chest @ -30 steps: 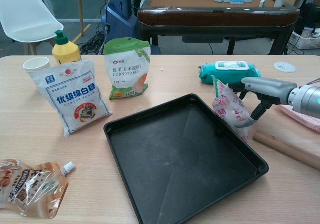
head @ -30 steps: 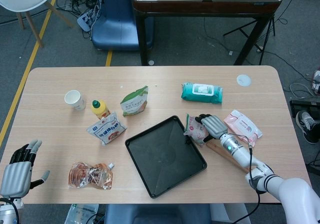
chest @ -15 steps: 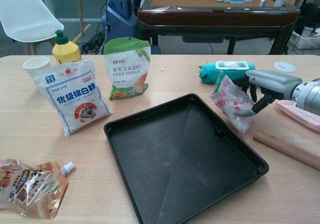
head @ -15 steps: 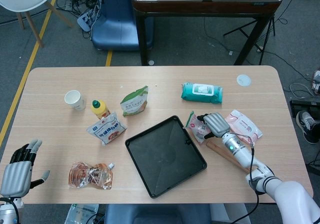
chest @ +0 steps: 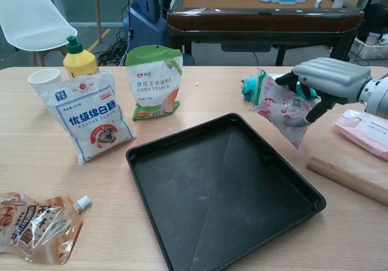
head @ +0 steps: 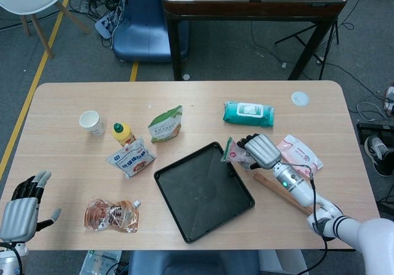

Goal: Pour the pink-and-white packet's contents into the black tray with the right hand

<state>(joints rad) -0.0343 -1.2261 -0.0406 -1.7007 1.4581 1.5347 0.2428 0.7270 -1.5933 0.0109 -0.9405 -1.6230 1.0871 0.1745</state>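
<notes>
My right hand [head: 258,150] [chest: 321,80] grips the pink-and-white packet [head: 234,154] [chest: 279,106] and holds it in the air, tilted, over the right rim of the black tray [head: 203,192] [chest: 218,192]. The packet's green-edged top points left toward the tray. Nothing lies inside the tray. My left hand [head: 23,207] hangs at the table's near left edge, fingers spread, holding nothing; only the head view shows it.
A wooden rolling pin [chest: 347,180] lies right of the tray, with a pink wipes pack [chest: 367,131] beyond it. A teal wipes pack [head: 248,113] sits behind. To the left are a corn starch bag [chest: 154,82], sugar bag [chest: 85,116], yellow bottle [chest: 79,59], paper cup [head: 92,122] and a pouch [chest: 36,225].
My right hand has lifted the packet off the table beside the tray and raised it, tilting its top leftward. The left hand has not moved.
</notes>
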